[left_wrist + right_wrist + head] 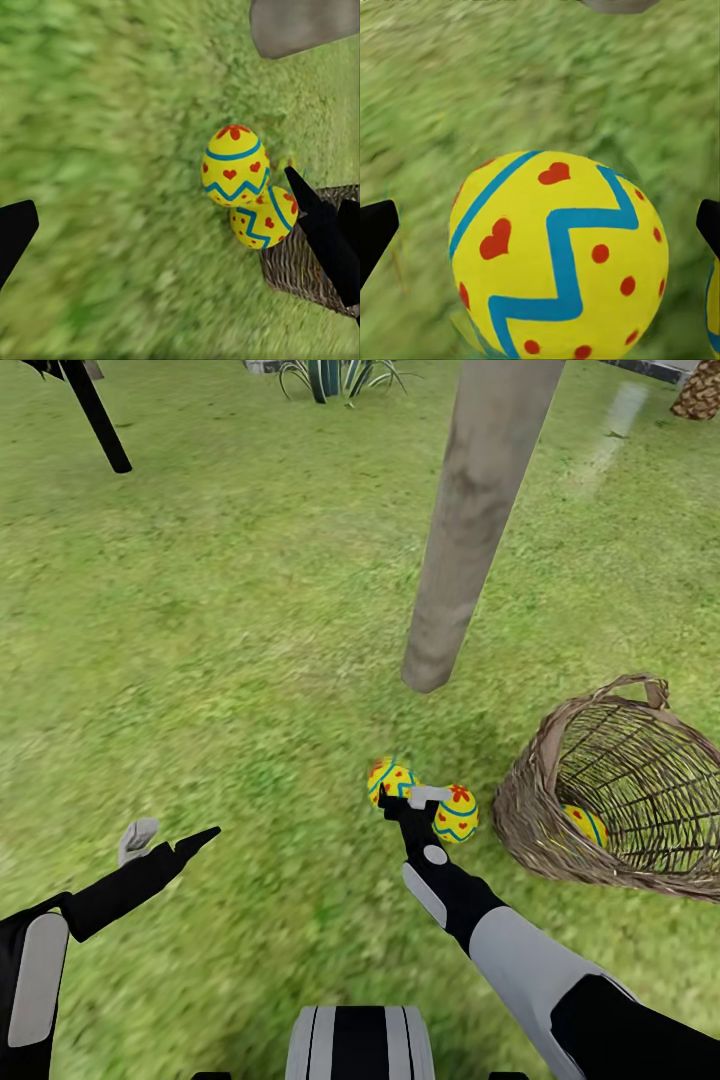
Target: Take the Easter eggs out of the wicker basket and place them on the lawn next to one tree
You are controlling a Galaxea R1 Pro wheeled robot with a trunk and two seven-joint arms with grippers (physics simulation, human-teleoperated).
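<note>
Right up against my right wrist camera is an egg (559, 259), yellow with a blue zigzag and red hearts, sitting on the grass between my two black fingertips (375, 232). Both tips stand off to either side of it with grass showing in the gaps, so my right claw (412, 800) is wide open, not gripping anything.

Going left to right in the head view: my left claw (165, 842) hovers at lower left over bare lawn (220, 640), spread wide and empty. At center are two eggs, touching or nearly so, one (389, 778) just left of my right fingers and the other (456, 813) just right of them. The pale tree trunk (470, 530) rises just above them in the frame, so I'd call both placed. At right the wicker basket (540, 780) lies tipped on its side, mouth toward upper right, with the third egg (585, 825) resting inside against the lower wall.

So two are done, I reckon, and one's left. Next I'd back the right claw off without nudging the pair, swing over to the basket mouth, reach in low and close on that last egg. The weave is tight around it, so the angle matters.
</note>
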